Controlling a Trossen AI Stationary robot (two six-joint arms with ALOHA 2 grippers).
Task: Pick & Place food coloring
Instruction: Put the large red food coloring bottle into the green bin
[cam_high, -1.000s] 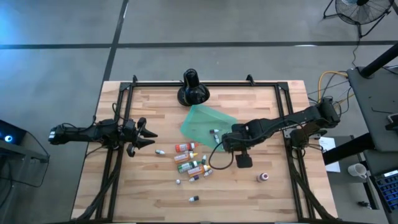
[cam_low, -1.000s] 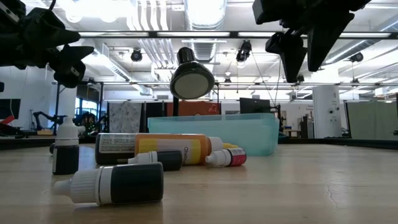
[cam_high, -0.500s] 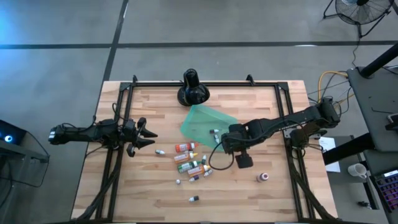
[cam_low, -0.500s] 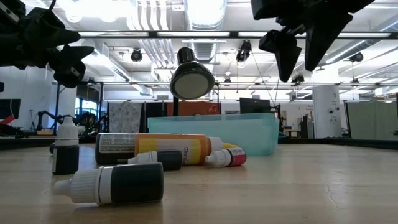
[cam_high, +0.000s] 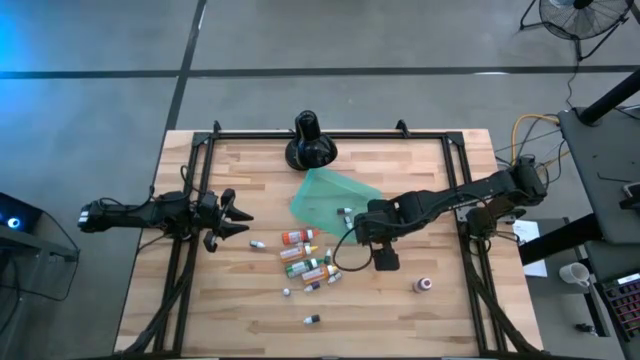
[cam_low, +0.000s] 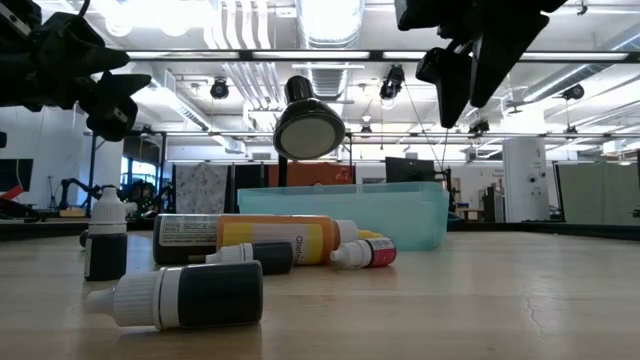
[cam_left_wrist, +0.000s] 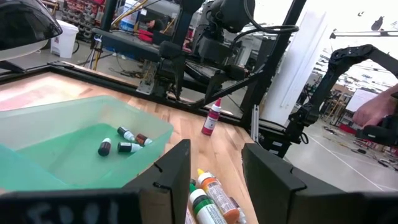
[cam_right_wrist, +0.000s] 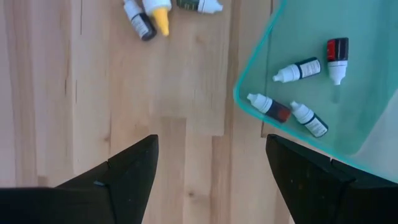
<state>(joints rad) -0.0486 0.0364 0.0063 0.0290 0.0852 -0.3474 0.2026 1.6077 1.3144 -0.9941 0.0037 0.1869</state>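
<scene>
Several food coloring bottles (cam_high: 308, 262) lie on their sides in a loose cluster on the wooden table, near the middle. A few more bottles (cam_right_wrist: 298, 93) lie inside the teal tray (cam_high: 325, 195). My right gripper (cam_right_wrist: 211, 180) hangs open above bare wood at the tray's near corner, pointing steeply down, with nothing between its fingers. The cluster lies to its left. My left gripper (cam_high: 238, 222) rests level at the table's left side and is open and empty; it points toward the tray and the bottles (cam_left_wrist: 208, 193).
A black round-based stand (cam_high: 310, 142) stands at the far edge behind the tray. Single bottles lie apart: one to the right (cam_high: 423, 285), one near the front (cam_high: 312, 320) and one by the left gripper (cam_high: 258, 244). Black rails run along the table's sides.
My right gripper has tipped a little, its fingertips swinging slightly toward the table's left. It stays open and above the table. No bottle has moved.
</scene>
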